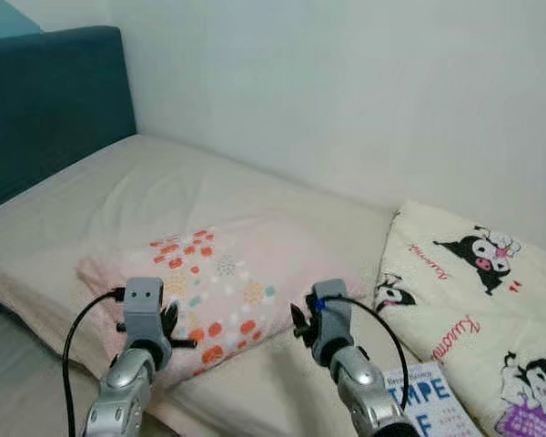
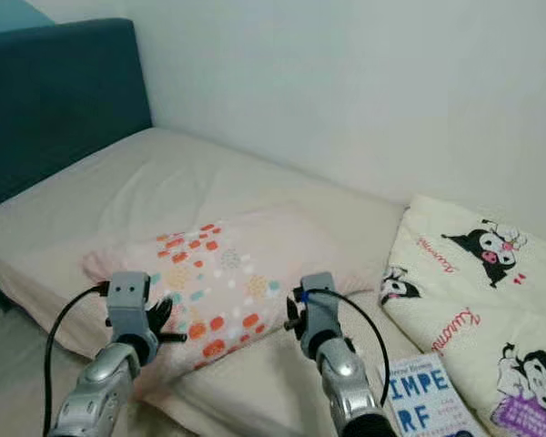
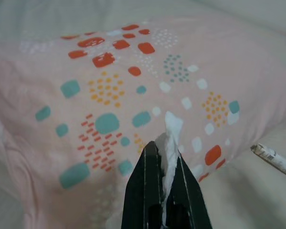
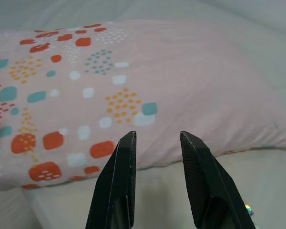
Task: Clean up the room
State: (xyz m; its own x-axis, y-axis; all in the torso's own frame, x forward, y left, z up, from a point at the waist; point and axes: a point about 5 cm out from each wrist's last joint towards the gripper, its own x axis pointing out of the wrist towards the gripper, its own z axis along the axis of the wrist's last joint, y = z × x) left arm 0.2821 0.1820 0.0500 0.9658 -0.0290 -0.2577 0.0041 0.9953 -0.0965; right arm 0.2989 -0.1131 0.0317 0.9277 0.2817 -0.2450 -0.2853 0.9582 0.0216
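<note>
A pink pillow (image 1: 223,278) with red, teal and yellow patches lies on the beige bed (image 1: 146,182). My left gripper (image 3: 163,143) hovers over the pillow's near left part, shut on a small scrap of white tissue (image 3: 172,131) that sticks up between its fingers. In the left eye view the left gripper (image 1: 180,330) is above the pillow's front edge. My right gripper (image 4: 157,138) is open with nothing between its fingers, just in front of the pillow's near right edge, and the right gripper (image 1: 298,324) stands a few hands' widths right of the left one.
A cream blanket (image 1: 482,291) with black cartoon figures lies on the bed at the right. A white book (image 1: 428,396) with blue lettering rests beside it, near my right arm. A dark teal headboard (image 1: 45,100) stands at the left and a white wall (image 1: 346,82) runs behind.
</note>
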